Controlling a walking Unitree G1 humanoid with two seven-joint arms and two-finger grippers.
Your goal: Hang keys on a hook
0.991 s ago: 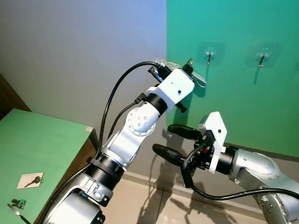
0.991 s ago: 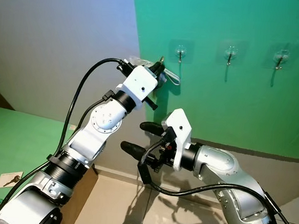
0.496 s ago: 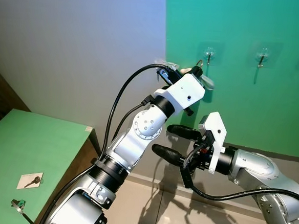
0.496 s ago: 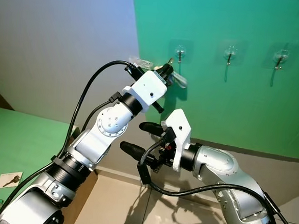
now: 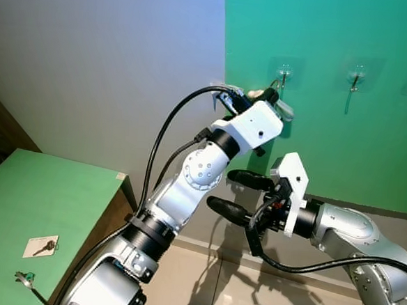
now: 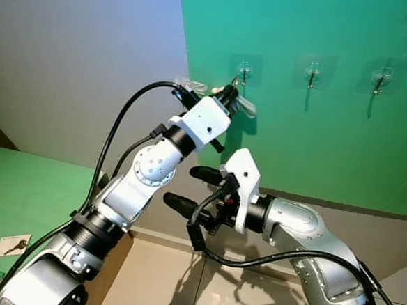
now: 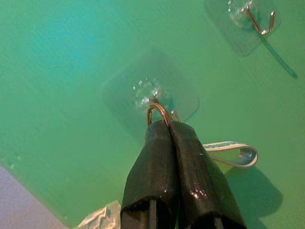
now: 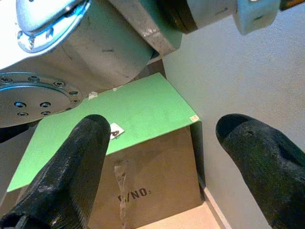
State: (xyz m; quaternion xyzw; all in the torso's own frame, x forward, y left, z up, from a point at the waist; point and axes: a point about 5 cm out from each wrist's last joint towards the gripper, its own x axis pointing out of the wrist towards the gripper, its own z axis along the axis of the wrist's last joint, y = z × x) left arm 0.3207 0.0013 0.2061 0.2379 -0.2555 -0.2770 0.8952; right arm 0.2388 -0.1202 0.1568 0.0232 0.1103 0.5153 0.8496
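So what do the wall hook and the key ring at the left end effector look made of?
Hook: looks like clear glossy plastic pad, see-through to the green wall, thin metal prong. Key ring: thin brass-coloured wire with a metallic glint, pinched in the left end effector.

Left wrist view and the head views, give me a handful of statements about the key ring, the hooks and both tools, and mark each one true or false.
1. The left tool is shut on a key ring right at a clear wall hook. True.
2. The right tool is clamped on a second set of keys. False: its fingers stand apart with nothing between them, below the left arm.
3. The hooks are stuck to a green wall panel. True.
4. A key already hangs from the next hook along. False: that hook is bare.
5. More keys lie on the green tabletop to the robot's left. True.
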